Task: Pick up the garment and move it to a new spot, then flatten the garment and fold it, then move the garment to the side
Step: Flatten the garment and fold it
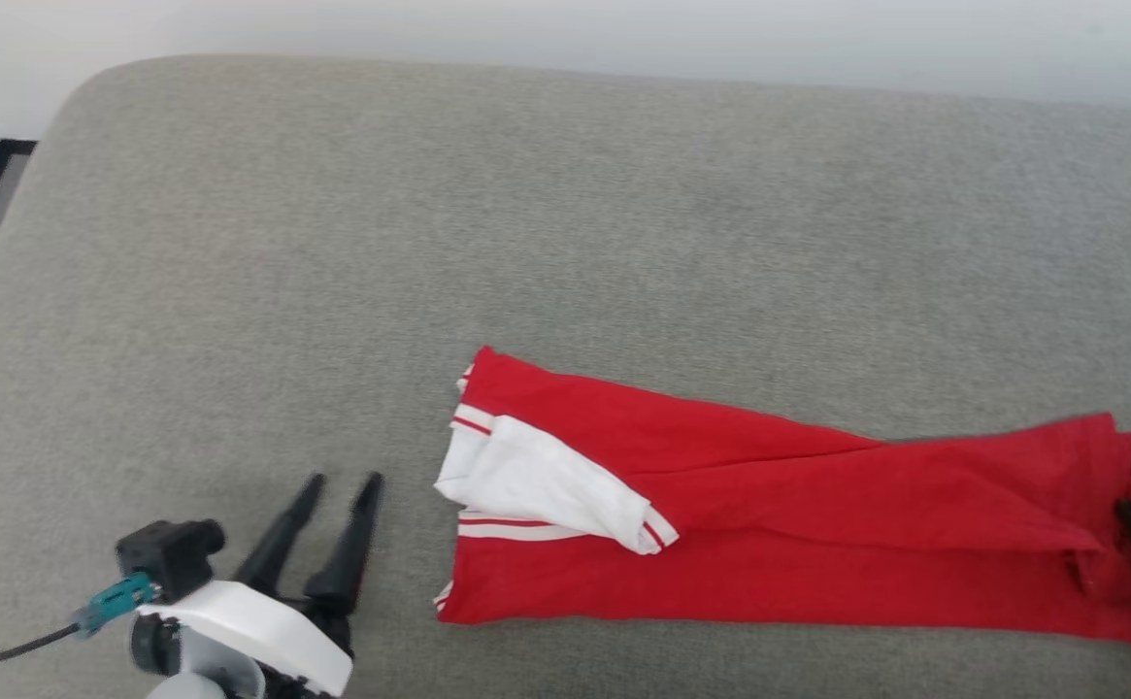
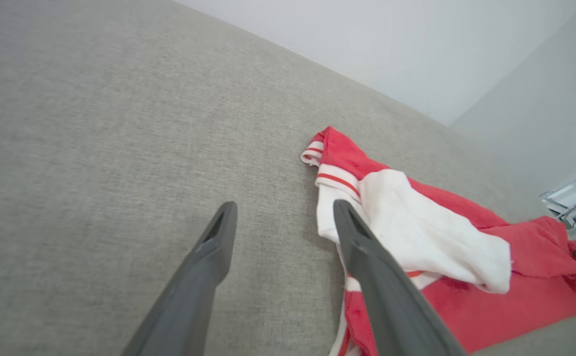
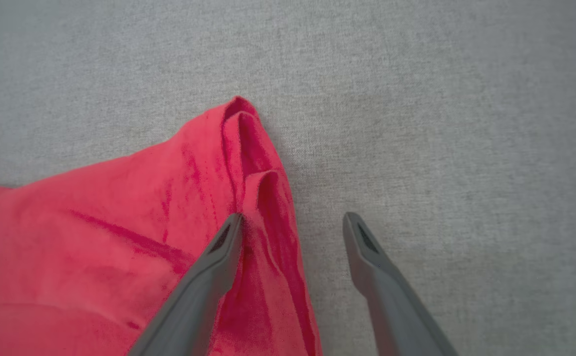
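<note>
A grey upholstered cushion carried everything. The garment was laid on it as a long red band, folded lengthwise. It lay well clear of the cushion's far edge and far left corner, toward the near right side. A white sleeve was draped loosely across the band's left end, with striped trim showing beside it. At the right end the hem was bunched into raised ridges.

The left pincer stood spread and empty over bare cushion, just beside the sleeve end. The right pincer was likewise spread and gripped nothing. One of its fingers was seen over the bunched hem and the other over bare cushion. Whether that finger pressed the cloth could not be told.

Several failures were judged possible from here:

- **Sleeve:** it was held by nothing, so it could slide off and spoil the fold if the band were lifted or dragged sideways.
- **Hem:** only the top ridge might be caught if the right pincer were closed where it stood, and the layers would be peeled apart.
- **Cushion cloth:** the lower layer could be held back by the rough upholstery during a slide, and the band would be skewed.
- **Uneven pulls:** the band could be twisted if the two ends were pulled unequally.
</note>
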Controlling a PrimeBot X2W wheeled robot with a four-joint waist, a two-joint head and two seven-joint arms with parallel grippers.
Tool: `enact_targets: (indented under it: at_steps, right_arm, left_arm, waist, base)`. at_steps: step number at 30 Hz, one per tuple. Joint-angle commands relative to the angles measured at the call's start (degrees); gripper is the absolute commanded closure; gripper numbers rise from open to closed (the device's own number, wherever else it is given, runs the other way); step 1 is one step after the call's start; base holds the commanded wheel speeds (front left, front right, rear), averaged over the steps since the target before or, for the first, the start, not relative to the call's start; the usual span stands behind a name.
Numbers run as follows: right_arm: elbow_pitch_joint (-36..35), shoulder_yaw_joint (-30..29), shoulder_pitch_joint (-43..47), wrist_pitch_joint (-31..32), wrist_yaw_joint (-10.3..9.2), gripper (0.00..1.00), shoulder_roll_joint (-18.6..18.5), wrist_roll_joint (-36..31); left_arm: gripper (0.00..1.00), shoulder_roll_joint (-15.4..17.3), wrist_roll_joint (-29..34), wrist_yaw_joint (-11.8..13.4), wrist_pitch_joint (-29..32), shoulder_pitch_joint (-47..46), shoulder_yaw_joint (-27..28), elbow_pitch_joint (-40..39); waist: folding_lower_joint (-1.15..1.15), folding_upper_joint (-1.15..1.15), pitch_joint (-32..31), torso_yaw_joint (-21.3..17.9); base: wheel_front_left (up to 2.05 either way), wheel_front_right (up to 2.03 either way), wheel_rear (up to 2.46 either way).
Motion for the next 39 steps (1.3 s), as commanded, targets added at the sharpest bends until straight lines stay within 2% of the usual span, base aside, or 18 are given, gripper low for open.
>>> enact_targets:
  at_steps: [1,7,8,11,15,16,18,27,33,39]
  right_arm:
    - [0.7,0.1,-0.8,0.6,0.00,0.00,0.2,0.7]
    - [4.5,1.6,-1.4,3.9,0.00,0.00,-0.1,1.4]
    - [4.5,1.6,-1.4,3.9,0.00,0.00,-0.1,1.4]
    - [6.4,1.9,-1.5,5.2,0.00,0.00,0.5,1.5]
    - [8.6,2.1,-2.0,6.2,0.00,0.00,1.3,1.0]
    - [9.0,2.3,-2.2,6.4,0.00,0.29,1.5,1.1]
    - [9.3,2.3,-2.8,6.1,0.01,1.00,1.9,1.5]
    - [9.2,-1.8,-5.7,2.3,-0.08,1.00,0.7,0.1]
    - [9.4,-8.1,-6.6,-0.8,-0.05,1.00,-0.4,-1.0]
    - [11.8,-15.9,-6.0,-2.6,-0.05,1.00,-3.6,-2.1]
  left_arm:
    - [0.00,-0.8,2.1,0.1,-0.3,1.0,2.5,-0.1]
    - [0.00,-5.8,17.6,0.1,-0.3,4.4,14.4,-2.7]
    - [0.00,-5.8,17.6,0.1,-0.3,4.4,14.4,-2.7]
    - [0.00,-7.8,25.7,0.1,-0.3,6.2,17.2,-5.1]
    - [0.00,-9.6,31.1,0.1,-0.3,7.8,18.1,-7.7]
    - [0.00,-9.8,32.0,0.1,-0.3,8.1,18.3,-8.0]
    - [0.00,-10.2,33.1,0.1,-0.3,8.2,18.3,-8.6]
    - [0.00,-10.2,32.1,0.1,-0.3,8.2,17.9,-10.1]
    - [0.00,-10.0,32.3,0.1,-0.3,7.5,19.1,-12.3]
    - [0.00,-9.5,32.5,0.1,-0.3,6.9,19.3,-13.7]
  waist:
    - [0.00,0.00,-0.3,0.9]
    - [0.00,0.00,-0.8,3.0]
    - [0.00,0.00,-0.8,3.0]
    - [0.00,0.00,-1.0,3.6]
    - [0.00,0.00,-1.0,4.1]
    - [0.00,0.00,-1.0,4.1]
    - [0.00,0.00,-0.9,4.1]
    - [0.00,0.00,-1.0,2.5]
    - [0.00,0.00,-0.4,0.2]
    - [0.00,0.00,0.4,-1.7]
  base:
    - [0.00,0.00,0.00]
    - [0.00,0.00,0.00]
    - [0.00,0.00,0.00]
    - [0.00,0.00,0.00]
    - [0.00,0.00,0.00]
    - [0.00,0.00,0.00]
    - [0.00,0.00,0.00]
    - [0.00,0.00,0.00]
    - [0.00,0.00,0.00]
    - [0.00,0.00,0.00]
